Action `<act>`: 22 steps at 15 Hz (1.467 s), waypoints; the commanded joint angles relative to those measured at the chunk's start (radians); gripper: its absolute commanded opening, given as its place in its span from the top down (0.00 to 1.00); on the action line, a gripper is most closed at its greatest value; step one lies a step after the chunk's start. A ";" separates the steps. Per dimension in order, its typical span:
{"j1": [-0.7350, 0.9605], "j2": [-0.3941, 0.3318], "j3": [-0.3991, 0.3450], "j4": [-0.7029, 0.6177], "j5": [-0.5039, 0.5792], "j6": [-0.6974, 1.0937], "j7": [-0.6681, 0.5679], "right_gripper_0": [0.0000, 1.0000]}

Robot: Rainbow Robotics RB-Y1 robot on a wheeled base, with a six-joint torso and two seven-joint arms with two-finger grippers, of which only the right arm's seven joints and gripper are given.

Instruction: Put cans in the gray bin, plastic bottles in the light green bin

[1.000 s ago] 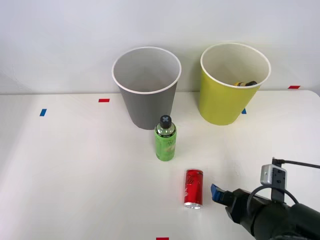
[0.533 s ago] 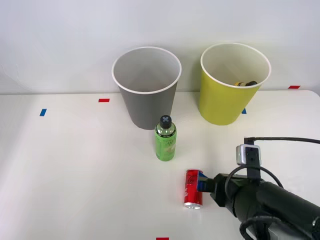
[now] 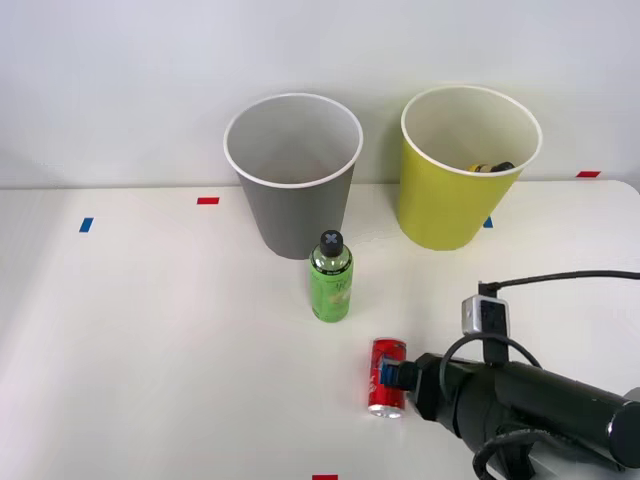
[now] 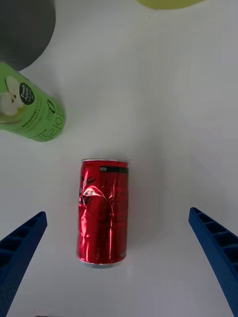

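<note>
1. Front view: the red can [image 3: 388, 376] lies on its side on the white worktop [image 3: 150, 330], toward the near edge and a little right of the middle.
2. The right arm's fingers [image 3: 393, 376] reach in from the right side above the can, and a blue fingertip [image 3: 389, 375] overlaps the can's right side.
3. Right wrist view: the two blue fingers [image 4: 20, 247] are spread wide, one on each side of the can [image 4: 103, 210], with white worktop [image 4: 163, 99] showing between each finger and the can, so they hold nothing.
4. The green bottle [image 3: 331, 277] stands upright near the middle of the worktop, just behind the can and apart from it.
5. The gray bin [image 3: 292, 180] stands at the far edge behind the bottle.
6. The light green bin [image 3: 462, 170] stands beside it toward the far right corner, with a small dark and yellow thing [image 3: 492, 167] inside.
</note>
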 commanded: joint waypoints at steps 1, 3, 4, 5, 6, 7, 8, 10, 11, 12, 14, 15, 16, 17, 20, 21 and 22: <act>-0.026 -0.020 0.000 0.005 -0.029 0.001 -0.016 0.00; -0.060 -0.026 0.000 0.045 -0.046 0.001 -0.027 0.00; -0.081 -0.025 0.000 0.067 -0.050 0.001 -0.031 0.00; -0.098 -0.026 0.000 0.085 -0.056 0.001 -0.037 0.00; -0.114 -0.029 0.000 0.103 -0.069 0.004 -0.053 0.00; -0.127 -0.032 0.000 0.105 -0.081 0.038 -0.090 0.00; -0.155 -0.028 0.000 0.103 -0.099 0.095 -0.122 0.00; -0.181 -0.019 0.000 0.103 -0.111 0.153 -0.172 0.00; -0.187 -0.026 0.000 0.103 -0.136 0.153 -0.214 0.00; -0.198 -0.032 0.002 0.107 -0.153 0.152 -0.225 0.00; -0.213 -0.031 0.000 0.120 -0.161 0.144 -0.222 0.00; -0.221 -0.029 0.002 0.140 -0.168 0.135 -0.222 0.00; -0.229 -0.028 0.004 0.171 -0.173 0.119 -0.218 0.00; -0.236 -0.025 0.013 0.196 -0.164 0.099 -0.215 0.00; -0.245 -0.039 0.020 0.199 -0.170 0.099 -0.222 0.00; -0.247 -0.040 0.019 0.199 -0.177 0.101 -0.223 0.00; -0.247 -0.043 0.022 0.199 -0.182 0.101 -0.223 0.00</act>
